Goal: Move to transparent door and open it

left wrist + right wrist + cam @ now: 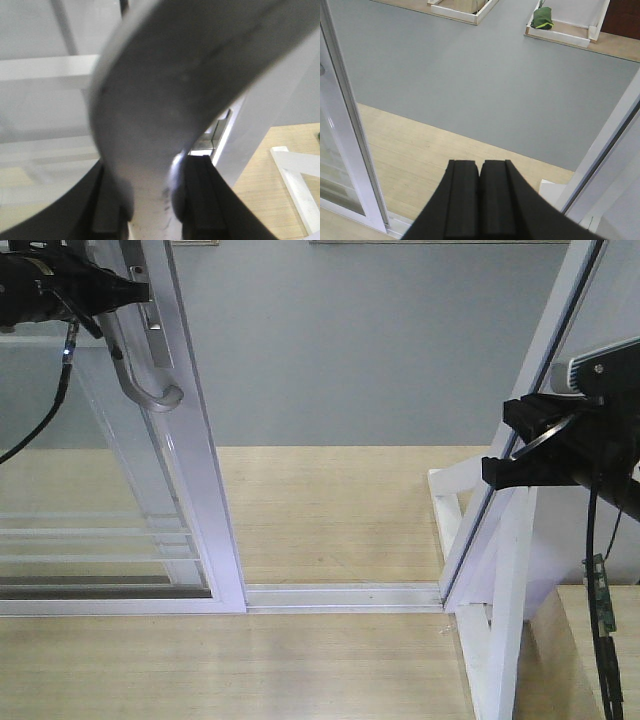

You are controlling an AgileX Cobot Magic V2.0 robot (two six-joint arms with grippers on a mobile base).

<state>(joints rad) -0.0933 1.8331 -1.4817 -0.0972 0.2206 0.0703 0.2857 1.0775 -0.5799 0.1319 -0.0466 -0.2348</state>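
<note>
Two arms in view: left gripper (150, 200) at upper left of the front view, fingers (200, 200) pinching the grey curved handle (140, 370) on the right upright of the transparent door (110, 490). Door panel standing at the left end of the white floor track (340, 595), a gap between it and the handle-less framed panel (520, 470) on the right, wooden floor (330, 510) and grey floor beyond showing through. Right gripper (480, 195) held off to the right beside that panel, fingers pressed together on nothing.
</note>
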